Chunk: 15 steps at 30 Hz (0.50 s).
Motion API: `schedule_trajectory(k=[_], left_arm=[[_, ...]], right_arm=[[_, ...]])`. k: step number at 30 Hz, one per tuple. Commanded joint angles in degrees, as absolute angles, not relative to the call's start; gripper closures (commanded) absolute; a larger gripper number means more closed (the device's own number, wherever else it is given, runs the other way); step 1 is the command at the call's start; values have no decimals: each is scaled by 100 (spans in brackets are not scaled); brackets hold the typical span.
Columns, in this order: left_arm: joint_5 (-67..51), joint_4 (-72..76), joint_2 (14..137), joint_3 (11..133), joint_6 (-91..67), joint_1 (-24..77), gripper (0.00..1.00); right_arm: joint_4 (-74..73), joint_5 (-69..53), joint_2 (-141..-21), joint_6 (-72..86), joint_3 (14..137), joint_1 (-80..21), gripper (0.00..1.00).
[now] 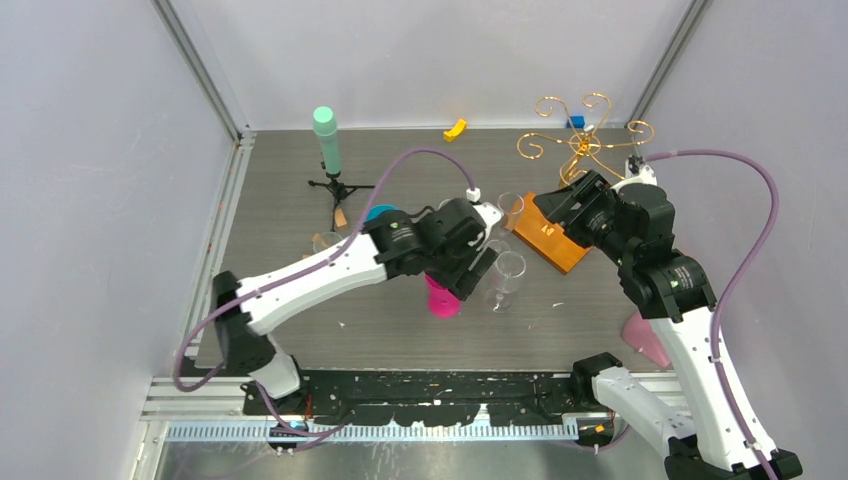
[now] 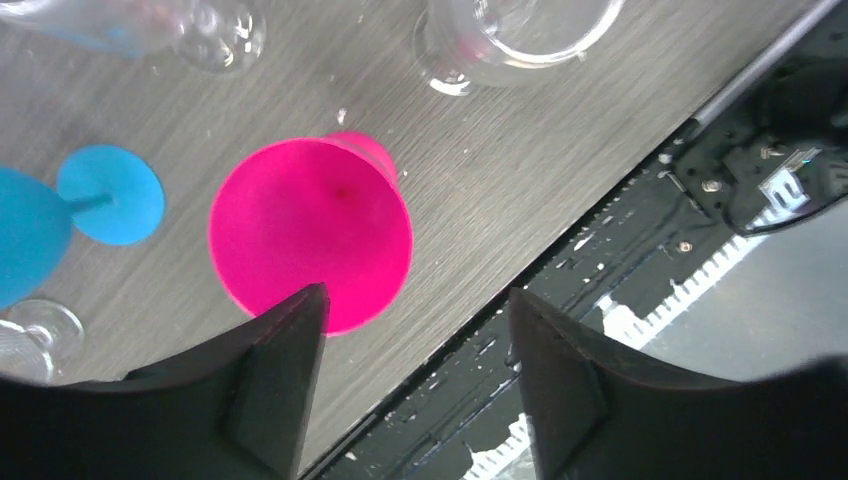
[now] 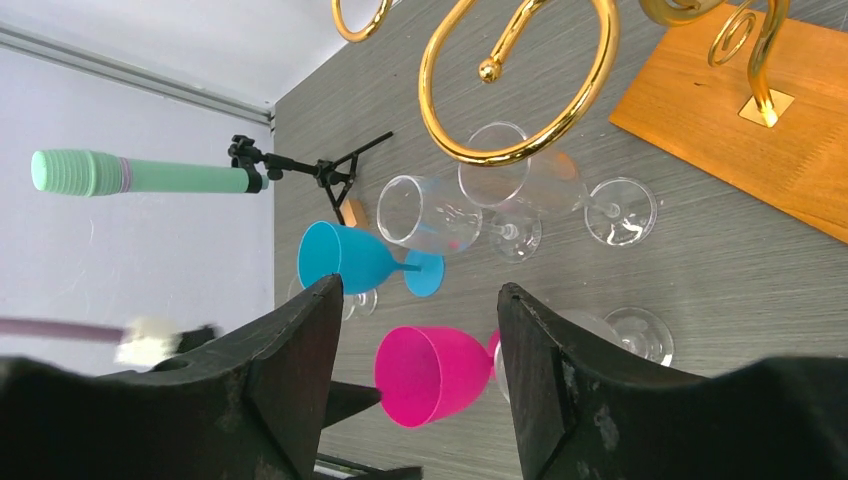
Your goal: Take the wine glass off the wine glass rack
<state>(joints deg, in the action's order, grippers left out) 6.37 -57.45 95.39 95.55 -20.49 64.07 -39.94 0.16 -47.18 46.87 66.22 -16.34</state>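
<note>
Rack (image 1: 550, 238) gold-wire, orange base | pink glass (image 2: 310, 230) seemingly upright | left hand (image 2: 415, 295), right hand (image 3: 418, 285) spread

High rear view faces down, both wrist views close, sharing pink glass (image 2: 310, 235)

Left arm (image 1: 320, 265): stretches from the near-left base diagonally toward the middle, wrist bent downward.
Left gripper (image 2: 415, 300): 2 dark fingers spread apart, nothing clamped between them.
Right arm (image 1: 690, 320): rises from the near-right base, leaning forward and leftward.
Right gripper (image 3: 420, 290): 2 dark fingers spread apart, empty.
</note>
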Motion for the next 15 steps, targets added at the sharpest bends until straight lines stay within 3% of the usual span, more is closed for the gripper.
schedule_trajectory(k=[1, 2, 6, 9, 11, 15], left_arm=[[284, -4890, 8495, 9217, -1911, 6429, 8], [133, -4704, 8260, 9066, -1901, 6431, 1], [94, -3916, 7285, 8375, -1899, 6429, 0], [704, -3731, 6552, 7948, -1920, 6429, 0], [1268, -3782, 6090, 7755, -1933, 6426, 0], [2185, -3868, 5153, 7354, -1728, 6427, 0]], right_arm=[[-3907, 102, -4673, 4618, 6870, -1625, 37], [-3917, 122, -4664, 4625, 6872, -1625, 37], [-3982, 221, -4636, 4620, 6865, -1628, 35], [-4037, 276, -4597, 4584, 6875, -1626, 33], [-4098, 358, -4564, 4517, 6904, -1626, 23], [-4300, 669, -4512, 4306, 7028, -1627, 13]])
